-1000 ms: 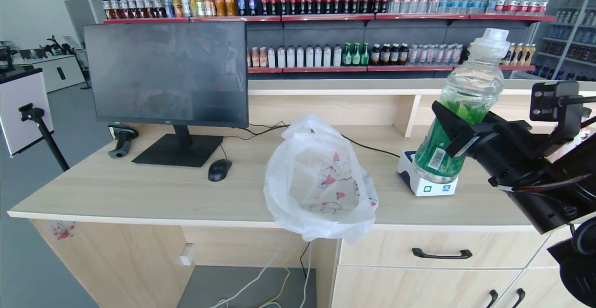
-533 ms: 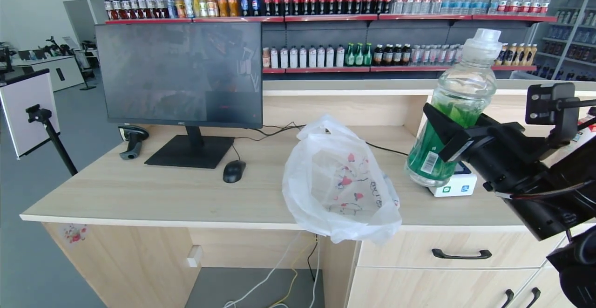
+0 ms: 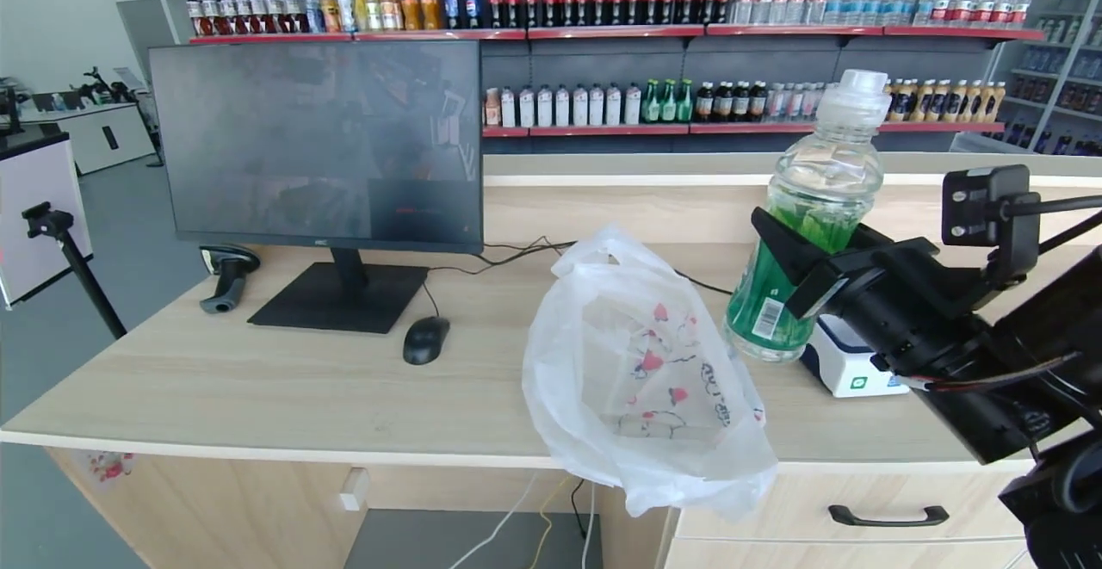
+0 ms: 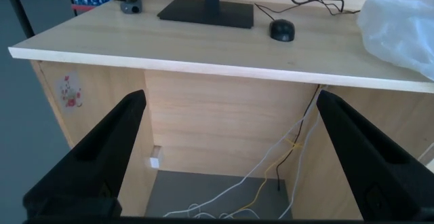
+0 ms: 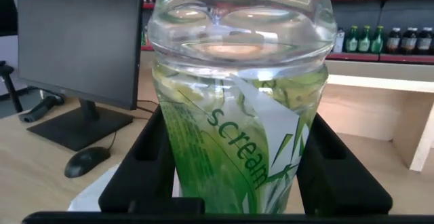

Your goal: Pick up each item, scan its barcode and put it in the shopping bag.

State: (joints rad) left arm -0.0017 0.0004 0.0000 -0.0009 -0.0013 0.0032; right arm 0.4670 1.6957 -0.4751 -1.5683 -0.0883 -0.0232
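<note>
On the wooden counter (image 3: 258,388), the dark monitor (image 3: 318,143) stands at 10 o'clock from the white plastic shopping bag (image 3: 646,371), which slumps open over the front edge. At 2 o'clock from the bag, the right gripper (image 3: 779,263) clasps a green-labelled drink bottle (image 3: 818,199) upright in the air, just above a white scanner box (image 3: 848,362). Full of liquid, the bottle looks heavy, stiff and smooth, so the mid-body hold on the label seems the sound one. The head view supplies the barcode (image 3: 766,318) low on the label; the right wrist view supplies the fingers (image 5: 142,163) pressed against both sides. The left wrist view gives the left gripper (image 4: 230,98), spread wide and empty, just off the counter's front edge.
</note>
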